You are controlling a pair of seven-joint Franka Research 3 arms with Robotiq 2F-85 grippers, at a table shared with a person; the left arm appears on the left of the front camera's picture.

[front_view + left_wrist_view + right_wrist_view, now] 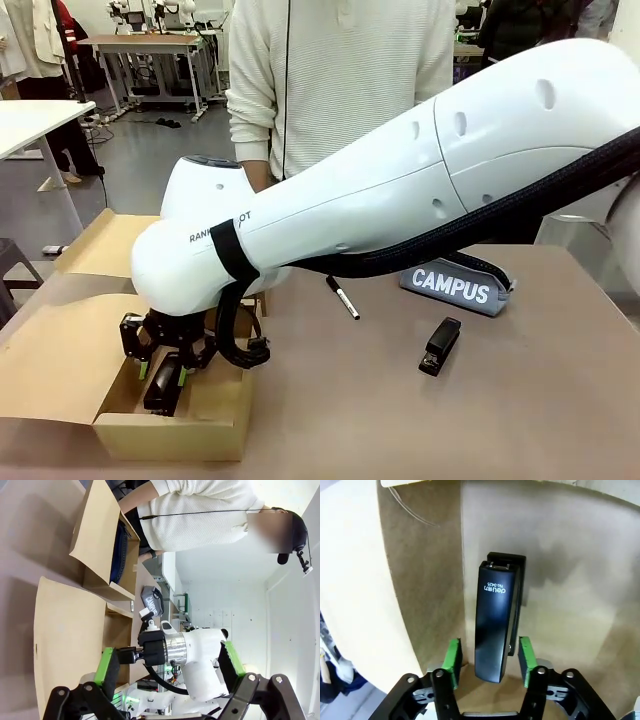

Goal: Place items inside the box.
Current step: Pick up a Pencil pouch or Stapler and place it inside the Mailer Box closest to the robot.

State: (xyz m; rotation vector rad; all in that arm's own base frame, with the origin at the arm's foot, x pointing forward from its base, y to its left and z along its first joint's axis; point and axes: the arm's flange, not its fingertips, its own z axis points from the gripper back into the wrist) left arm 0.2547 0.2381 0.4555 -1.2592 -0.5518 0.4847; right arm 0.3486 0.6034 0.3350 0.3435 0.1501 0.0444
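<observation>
The open cardboard box [215, 425] stands at the table's front left. My right gripper [165, 368] reaches down into it, and a black stapler [495, 620] lies on the box floor between its green pads [452, 662]. A narrow gap shows between the pads and the stapler, so the jaws stand open. On the table to the right lie a black marker pen [342, 297], a grey "CAMPUS" pouch [455, 285] and a second black stapler [440, 346]. In the left wrist view a navy pouch [120, 545] rests in a second box [95, 540]. My left gripper [169, 662] hangs open and holds nothing.
A person in a white sweater [340, 80] stands at the far side of the table. The box's flaps [55, 360] spread out to the left. My right arm [420, 190] crosses the middle of the table and hides much of it.
</observation>
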